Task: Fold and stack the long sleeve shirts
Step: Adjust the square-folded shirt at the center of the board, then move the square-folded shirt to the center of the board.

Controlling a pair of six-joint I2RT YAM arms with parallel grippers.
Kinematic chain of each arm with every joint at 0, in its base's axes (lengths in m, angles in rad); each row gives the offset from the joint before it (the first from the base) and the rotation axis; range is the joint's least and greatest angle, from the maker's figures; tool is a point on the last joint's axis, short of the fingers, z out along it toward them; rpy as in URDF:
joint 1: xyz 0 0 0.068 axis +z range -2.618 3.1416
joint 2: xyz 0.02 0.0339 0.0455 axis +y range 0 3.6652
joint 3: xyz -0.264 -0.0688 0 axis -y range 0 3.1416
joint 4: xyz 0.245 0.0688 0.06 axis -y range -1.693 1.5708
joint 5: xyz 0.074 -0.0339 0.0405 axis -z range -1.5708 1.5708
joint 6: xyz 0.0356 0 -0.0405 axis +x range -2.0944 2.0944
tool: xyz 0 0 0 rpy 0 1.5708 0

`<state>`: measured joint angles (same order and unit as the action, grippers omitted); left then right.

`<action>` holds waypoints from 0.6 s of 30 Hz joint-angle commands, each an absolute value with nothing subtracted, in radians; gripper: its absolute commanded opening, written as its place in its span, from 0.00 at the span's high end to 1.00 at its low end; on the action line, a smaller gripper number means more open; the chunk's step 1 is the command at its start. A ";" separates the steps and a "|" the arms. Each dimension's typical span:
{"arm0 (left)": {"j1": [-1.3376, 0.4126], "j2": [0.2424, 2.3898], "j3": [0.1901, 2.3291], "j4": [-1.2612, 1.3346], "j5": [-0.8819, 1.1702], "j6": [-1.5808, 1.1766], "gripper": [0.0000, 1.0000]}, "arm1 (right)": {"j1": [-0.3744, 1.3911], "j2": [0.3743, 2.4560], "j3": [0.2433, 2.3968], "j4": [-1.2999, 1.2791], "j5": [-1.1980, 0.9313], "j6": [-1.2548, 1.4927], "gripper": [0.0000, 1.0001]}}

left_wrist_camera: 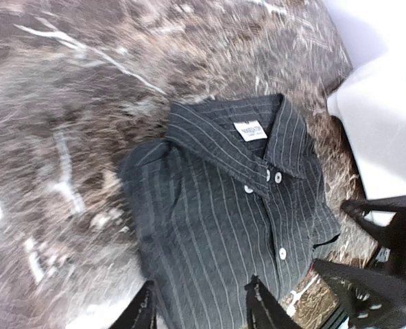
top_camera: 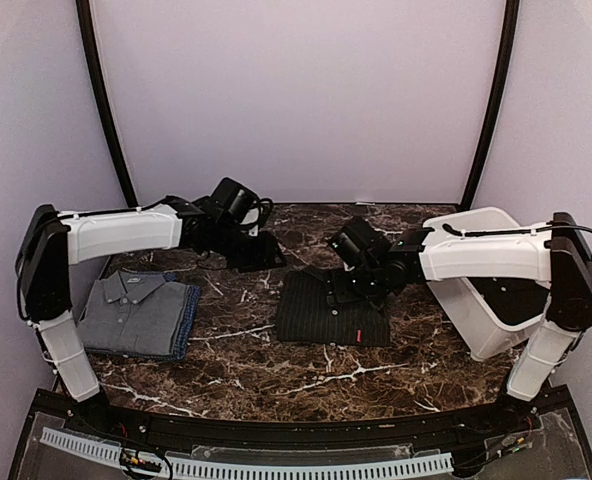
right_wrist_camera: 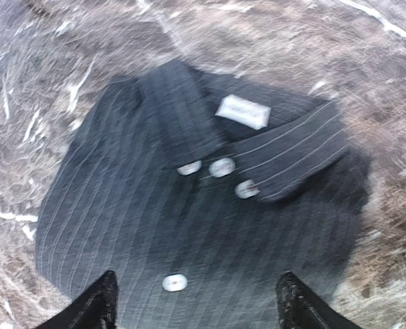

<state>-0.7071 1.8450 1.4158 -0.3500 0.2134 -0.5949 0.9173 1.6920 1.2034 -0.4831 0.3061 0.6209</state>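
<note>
A folded charcoal pinstripe shirt lies collar up in the middle of the marble table. It has small pale buttons and a white neck label. My right gripper hangs open just above its far part. In the right wrist view the shirt fills the frame and the right gripper is spread wide and empty. My left gripper is open over the table behind and left of the shirt. In the left wrist view the shirt lies ahead of the left gripper. A folded grey shirt rests on a blue shirt at the left.
A white plastic tub stands tilted at the right, under my right arm, and also shows in the left wrist view. The dark marble table runs to a black front edge. Pale curtain walls close the back and sides.
</note>
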 commanded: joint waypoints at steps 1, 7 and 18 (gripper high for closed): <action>-0.669 1.644 1.259 -0.474 -0.004 -0.659 0.51 | 0.968 1.779 1.259 -0.505 0.309 0.653 0.20; -0.527 1.361 1.012 -0.555 -0.155 -0.750 0.39 | 0.985 1.847 1.233 -0.499 0.331 0.671 0.13; -0.278 1.148 0.787 -0.599 -0.219 -0.823 0.31 | 0.987 1.863 1.114 -0.437 0.325 0.689 0.11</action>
